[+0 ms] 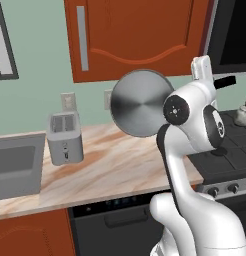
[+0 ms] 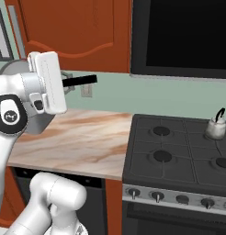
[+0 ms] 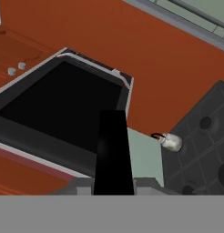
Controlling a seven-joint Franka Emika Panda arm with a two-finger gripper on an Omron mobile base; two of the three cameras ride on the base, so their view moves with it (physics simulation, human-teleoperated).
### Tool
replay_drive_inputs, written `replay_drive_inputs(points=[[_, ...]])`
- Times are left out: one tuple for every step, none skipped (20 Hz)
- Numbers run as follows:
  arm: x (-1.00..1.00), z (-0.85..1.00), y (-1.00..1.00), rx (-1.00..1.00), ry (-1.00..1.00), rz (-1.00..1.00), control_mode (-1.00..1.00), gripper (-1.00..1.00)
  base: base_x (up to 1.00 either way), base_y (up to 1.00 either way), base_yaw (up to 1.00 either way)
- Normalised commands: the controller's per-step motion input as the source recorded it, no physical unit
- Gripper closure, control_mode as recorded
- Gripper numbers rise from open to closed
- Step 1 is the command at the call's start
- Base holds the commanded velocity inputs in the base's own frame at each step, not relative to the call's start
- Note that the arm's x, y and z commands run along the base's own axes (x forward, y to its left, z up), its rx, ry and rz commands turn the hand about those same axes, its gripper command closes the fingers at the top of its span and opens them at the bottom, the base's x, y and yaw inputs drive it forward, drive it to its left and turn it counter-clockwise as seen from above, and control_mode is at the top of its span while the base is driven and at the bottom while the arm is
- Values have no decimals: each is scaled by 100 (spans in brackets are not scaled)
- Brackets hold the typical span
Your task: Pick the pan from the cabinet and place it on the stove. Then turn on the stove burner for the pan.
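Base views flank arm, share stove (hand view rolled).

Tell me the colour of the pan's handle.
Black; the pan's handle sticks out past the hand, clearest in the right base view.

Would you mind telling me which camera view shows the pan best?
The left base view: the pan faces the camera as a full round disc, tipped on edge above the counter. The right base view shows its dark handle and a sliver of rim behind the arm. The hand view shows just the handle.
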Motion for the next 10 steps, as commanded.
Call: replay_drive_inputs(points=[[0,0,0,0,0,0,100,100,19,20,-1],[0,0,0,0,0,0,100,100,15,14,0],[0,0,0,0,0,0,100,100,12,11,0],[0,0,0,0,0,0,100,100,9,6,0],[0,0,0,0,0,0,100,100,4,0,0],[0,0,0,0,0,0,100,100,3,0,0],[0,0,0,0,0,0,100,100,3,0,0],[0,0,0,0,0,0,100,100,1,0,0],[0,0,0,0,0,0,100,100,0,0,0],[0,0,0,0,0,0,100,100,0,0,0]])
